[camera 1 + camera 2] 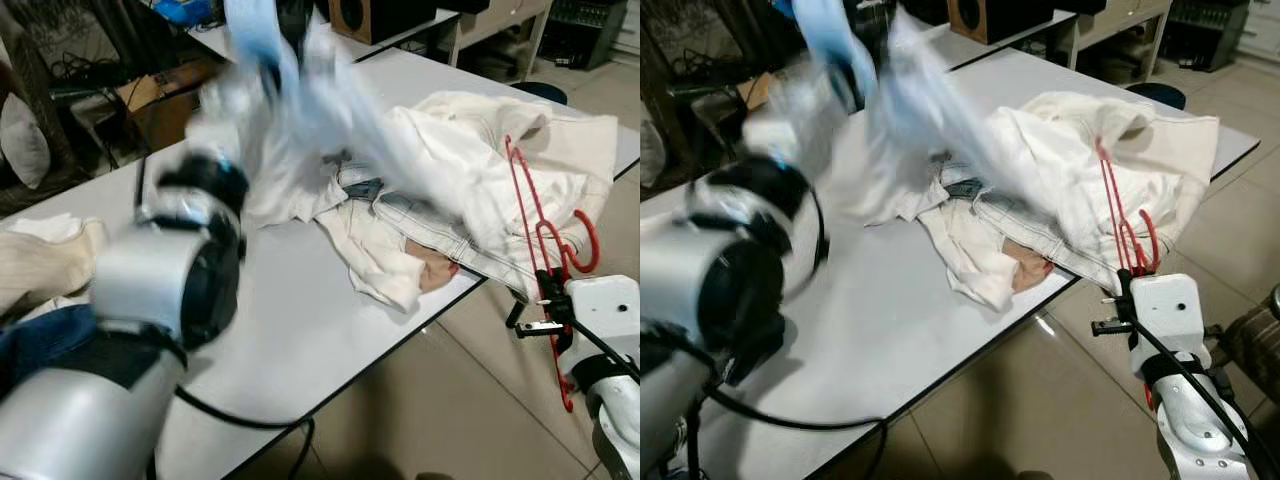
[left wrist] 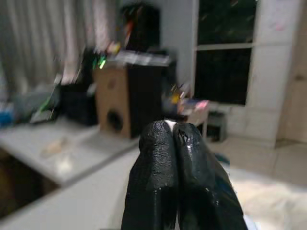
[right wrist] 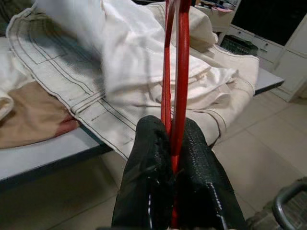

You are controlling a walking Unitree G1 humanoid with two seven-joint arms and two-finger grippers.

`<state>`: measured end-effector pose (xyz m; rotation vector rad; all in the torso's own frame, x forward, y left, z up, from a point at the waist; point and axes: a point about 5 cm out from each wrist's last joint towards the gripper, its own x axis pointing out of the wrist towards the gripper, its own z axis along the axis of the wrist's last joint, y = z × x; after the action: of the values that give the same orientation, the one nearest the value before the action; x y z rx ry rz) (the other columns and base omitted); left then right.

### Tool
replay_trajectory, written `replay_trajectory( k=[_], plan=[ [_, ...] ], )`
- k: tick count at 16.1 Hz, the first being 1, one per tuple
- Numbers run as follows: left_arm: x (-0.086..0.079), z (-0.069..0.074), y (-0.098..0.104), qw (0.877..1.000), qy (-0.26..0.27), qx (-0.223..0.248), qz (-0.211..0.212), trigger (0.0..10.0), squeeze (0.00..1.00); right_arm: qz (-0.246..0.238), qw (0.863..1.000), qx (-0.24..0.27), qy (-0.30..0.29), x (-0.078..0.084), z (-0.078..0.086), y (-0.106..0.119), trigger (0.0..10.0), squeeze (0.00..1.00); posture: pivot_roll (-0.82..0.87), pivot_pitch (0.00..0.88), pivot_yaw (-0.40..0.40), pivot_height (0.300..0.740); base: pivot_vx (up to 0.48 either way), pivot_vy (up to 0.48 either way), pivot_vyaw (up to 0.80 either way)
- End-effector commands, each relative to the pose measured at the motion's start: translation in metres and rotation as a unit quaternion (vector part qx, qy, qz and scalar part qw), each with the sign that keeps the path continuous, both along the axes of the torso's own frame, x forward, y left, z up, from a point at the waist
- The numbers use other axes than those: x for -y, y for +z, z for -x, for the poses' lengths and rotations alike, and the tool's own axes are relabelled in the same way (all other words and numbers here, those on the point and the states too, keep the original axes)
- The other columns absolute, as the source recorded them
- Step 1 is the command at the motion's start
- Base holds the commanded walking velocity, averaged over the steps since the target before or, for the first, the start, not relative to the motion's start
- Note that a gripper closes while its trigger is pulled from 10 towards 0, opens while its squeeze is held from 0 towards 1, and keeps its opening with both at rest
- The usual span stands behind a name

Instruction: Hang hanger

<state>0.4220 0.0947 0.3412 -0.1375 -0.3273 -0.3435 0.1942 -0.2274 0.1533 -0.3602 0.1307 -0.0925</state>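
Note:
My right gripper (image 3: 173,143) is shut on the lower part of a red plastic hanger (image 1: 540,215), holding it upright off the table's front right edge. The hanger's hook (image 1: 585,245) curls beside a heap of white clothes (image 1: 470,150). My left arm is raised over the table. Its gripper (image 2: 171,132) has both fingers pressed together, and a pale blue and white garment (image 1: 290,90) hangs from it, blurred by motion, with its lower end trailing into the heap. A sliver of white shows between the left fingertips (image 2: 156,143).
The white table (image 1: 300,330) also carries jeans (image 1: 430,225) under the heap and cream cloth (image 1: 40,255) at its left end. A speaker box (image 1: 375,15) and a cardboard box (image 1: 160,95) stand behind. Tiled floor (image 1: 450,400) lies in front, with a black cable (image 1: 250,420) hanging there.

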Motion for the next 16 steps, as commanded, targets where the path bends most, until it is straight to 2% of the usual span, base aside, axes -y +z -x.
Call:
replay_trajectory(
  k=[1, 4, 6, 7, 8, 9, 10, 12, 13, 14, 15, 16],
  plan=[
    [-0.014, 0.000, 0.006, 1.000, 0.013, 0.006, 0.001, 0.0, 0.00, -0.001, 1.000, 0.009, 0.002, -0.002, 0.001, 0.002, 10.0, 0.00, -0.27, 0.000, 0.185, 0.740, 0.000, 0.000, 0.00],
    [-0.039, -0.001, 0.011, 0.999, 0.050, 0.011, 0.007, 0.0, 0.00, -0.001, 1.000, 0.010, 0.014, -0.004, -0.003, 0.003, 10.0, 0.00, -0.26, 0.000, 0.170, 0.740, 0.000, 0.000, 0.00],
    [-0.081, 0.002, 0.024, 0.994, 0.111, 0.025, 0.008, 0.0, 0.00, -0.001, 1.000, 0.015, 0.027, -0.007, -0.009, 0.005, 10.0, 0.00, -0.25, 0.000, 0.156, 0.740, 0.000, 0.000, 0.00],
    [-0.098, 0.006, 0.037, 0.991, 0.129, 0.035, 0.013, 0.0, 0.00, -0.003, 0.999, 0.017, 0.033, -0.007, -0.012, 0.006, 10.0, 0.00, -0.24, 0.000, 0.146, 0.740, 0.000, 0.000, 0.00],
    [-0.098, 0.007, 0.039, 0.991, 0.126, 0.036, 0.014, 0.0, 0.00, -0.003, 0.999, 0.018, 0.033, -0.008, -0.013, 0.006, 10.0, 0.00, -0.24, 0.000, 0.146, 0.740, 0.000, 0.000, 0.00],
    [-0.076, 0.007, 0.051, 0.996, 0.073, 0.052, 0.019, 0.0, 0.00, -0.005, 0.999, 0.018, 0.037, -0.009, -0.015, 0.005, 10.0, 0.00, -0.23, 0.000, 0.144, 0.740, 0.000, 0.000, 0.00],
    [-0.065, 0.007, 0.052, 0.997, 0.050, 0.052, 0.023, 0.0, 0.00, -0.006, 0.999, 0.018, 0.038, -0.010, -0.015, 0.005, 10.0, 0.00, -0.23, 0.000, 0.144, 0.740, 0.000, 0.000, 0.00],
    [-0.020, 0.006, 0.042, 0.999, -0.036, 0.029, 0.020, 0.0, 0.00, -0.008, 0.999, 0.019, 0.039, -0.011, -0.016, 0.005, 10.0, 0.00, -0.23, 0.000, 0.152, 0.740, 0.000, 0.000, 0.00],
    [0.019, 0.006, 0.015, 0.995, -0.103, -0.015, -0.008, 0.0, 0.00, -0.010, 0.999, 0.020, 0.037, -0.011, -0.014, 0.005, 10.0, 0.00, -0.24, 0.000, 0.156, 0.740, 0.000, 0.000, 0.00],
    [0.038, 0.007, -0.004, 0.990, -0.134, -0.042, -0.022, 0.0, 0.00, -0.010, 0.999, 0.019, 0.034, -0.011, -0.013, 0.005, 10.0, 0.00, -0.24, 0.000, 0.163, 0.740, 0.000, 0.000, 0.00],
    [0.067, 0.012, -0.036, 0.979, -0.180, -0.089, -0.041, 0.0, 0.00, -0.011, 0.999, 0.019, 0.029, -0.010, -0.010, 0.005, 10.0, 0.00, -0.26, 0.000, 0.174, 0.740, 0.000, 0.000, 0.00],
    [0.080, 0.017, -0.054, 0.973, -0.197, -0.110, -0.057, 0.0, 0.00, -0.010, 0.999, 0.019, 0.026, -0.009, -0.009, 0.005, 10.0, 0.00, -0.26, 0.000, 0.176, 0.740, 0.000, 0.000, 0.00]
  ],
)
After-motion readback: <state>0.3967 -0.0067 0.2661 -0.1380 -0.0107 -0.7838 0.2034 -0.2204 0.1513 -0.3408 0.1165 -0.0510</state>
